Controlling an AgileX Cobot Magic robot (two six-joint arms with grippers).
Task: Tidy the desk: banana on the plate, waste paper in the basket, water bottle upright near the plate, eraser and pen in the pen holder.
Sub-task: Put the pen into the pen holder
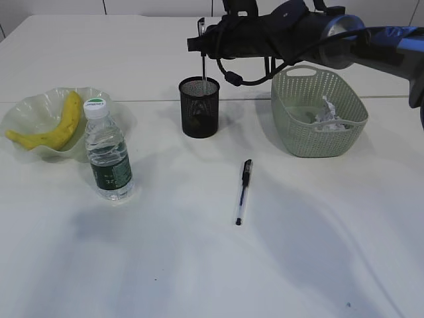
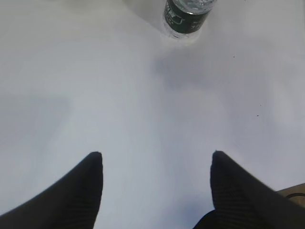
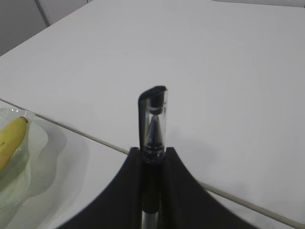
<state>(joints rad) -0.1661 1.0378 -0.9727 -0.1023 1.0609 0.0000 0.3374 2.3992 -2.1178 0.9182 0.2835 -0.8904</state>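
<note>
My right gripper (image 1: 201, 45) is shut on a clear pen with a black cap (image 3: 152, 121) and holds it upright above the black mesh pen holder (image 1: 199, 107), the pen's lower end inside the holder's mouth. A second pen (image 1: 243, 191) lies on the table in front of the holder. The banana (image 1: 52, 126) lies on the pale green plate (image 1: 20, 112). The water bottle (image 1: 108, 154) stands upright next to the plate; its base shows in the left wrist view (image 2: 187, 16). Crumpled paper (image 1: 328, 114) lies in the green basket (image 1: 317, 132). My left gripper (image 2: 156, 160) is open and empty above bare table. No eraser shows.
The white table (image 1: 199, 265) has a seam running across behind the holder and plate. The right arm reaches in from the upper right over the basket.
</note>
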